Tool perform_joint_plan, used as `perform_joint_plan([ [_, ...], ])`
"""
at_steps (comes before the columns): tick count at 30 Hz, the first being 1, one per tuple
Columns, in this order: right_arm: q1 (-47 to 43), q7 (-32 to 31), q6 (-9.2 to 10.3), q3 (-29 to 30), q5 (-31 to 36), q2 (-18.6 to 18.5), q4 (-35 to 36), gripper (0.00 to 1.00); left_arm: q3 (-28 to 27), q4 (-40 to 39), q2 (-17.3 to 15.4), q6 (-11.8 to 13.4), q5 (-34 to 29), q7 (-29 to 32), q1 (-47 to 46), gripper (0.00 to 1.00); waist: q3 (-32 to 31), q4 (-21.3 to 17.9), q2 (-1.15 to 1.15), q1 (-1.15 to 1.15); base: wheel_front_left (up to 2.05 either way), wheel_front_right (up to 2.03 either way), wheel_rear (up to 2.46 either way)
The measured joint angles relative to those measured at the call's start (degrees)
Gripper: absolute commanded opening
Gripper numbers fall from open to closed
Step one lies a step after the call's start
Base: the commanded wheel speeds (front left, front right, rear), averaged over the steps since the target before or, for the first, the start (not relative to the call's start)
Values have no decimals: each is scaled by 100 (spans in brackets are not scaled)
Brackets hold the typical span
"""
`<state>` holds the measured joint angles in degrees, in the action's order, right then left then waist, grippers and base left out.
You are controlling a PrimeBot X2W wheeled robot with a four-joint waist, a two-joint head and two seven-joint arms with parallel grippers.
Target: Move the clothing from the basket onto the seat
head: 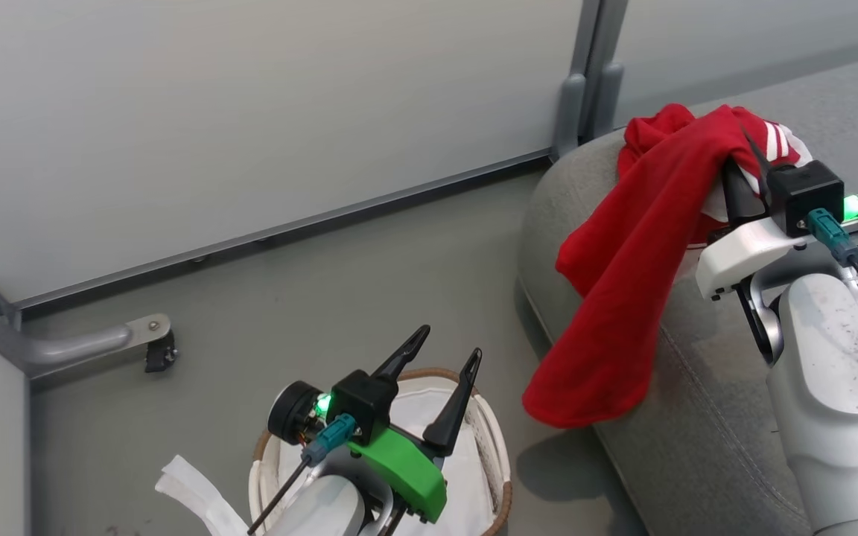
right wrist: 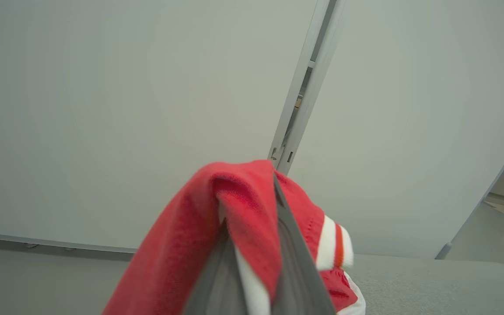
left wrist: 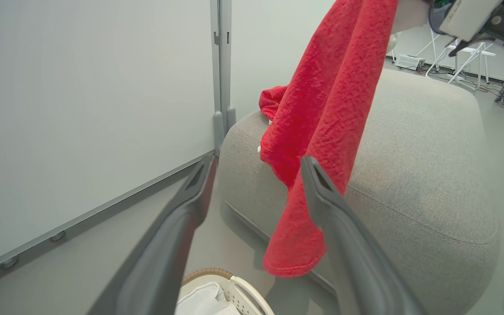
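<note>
Head view: the right tool (head: 743, 167) is closed tight on the clothing (head: 623, 275), holding it up over the seat (head: 697, 447) while the red cloth trails down the cushion's rounded side. The left tool (head: 450, 342) hovers above the basket (head: 502, 454), fingers spread and empty.

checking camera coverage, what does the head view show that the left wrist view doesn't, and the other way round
Head view adds: the right gripper with its fingers shut on the red clothing, and the wall's foot bracket.
Left wrist view adds: the seat's far side, with a white stand and cables on the floor beyond.
Both: the open left gripper, the clothing draping down past the edge of the grey seat, the basket and the wall.
</note>
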<state>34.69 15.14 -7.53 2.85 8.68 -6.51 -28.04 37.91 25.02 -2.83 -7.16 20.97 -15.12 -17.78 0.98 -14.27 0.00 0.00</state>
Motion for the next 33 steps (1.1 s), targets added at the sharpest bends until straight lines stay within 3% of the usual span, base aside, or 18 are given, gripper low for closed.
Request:
perform_joint_plan([
  [9,138,0,0,291,5,-7,180,0,-31,22,10,-13,-108,0,-302,100,420,-665,0,0,0,0,0],
  [17,630,-1,0,470,13,-101,89,0,-74,146,9,-15,-290,0,-520,100,937,-909,0,0,0,0,0],
  [22,1466,0,0,605,141,-506,51,0,-121,186,-16,-16,-365,0,-671,100,1255,-883,0,0,0,0,0],
  [30,2924,0,0,1321,474,-1385,12,0,-175,47,-85,-18,-452,0,-824,100,1669,-595,0,0,0,0,0],
  [33,3120,0,0,1525,538,-1513,-40,0,-192,-43,-124,-19,-492,0,-903,100,1849,-477,0,0,0,0,0],
])
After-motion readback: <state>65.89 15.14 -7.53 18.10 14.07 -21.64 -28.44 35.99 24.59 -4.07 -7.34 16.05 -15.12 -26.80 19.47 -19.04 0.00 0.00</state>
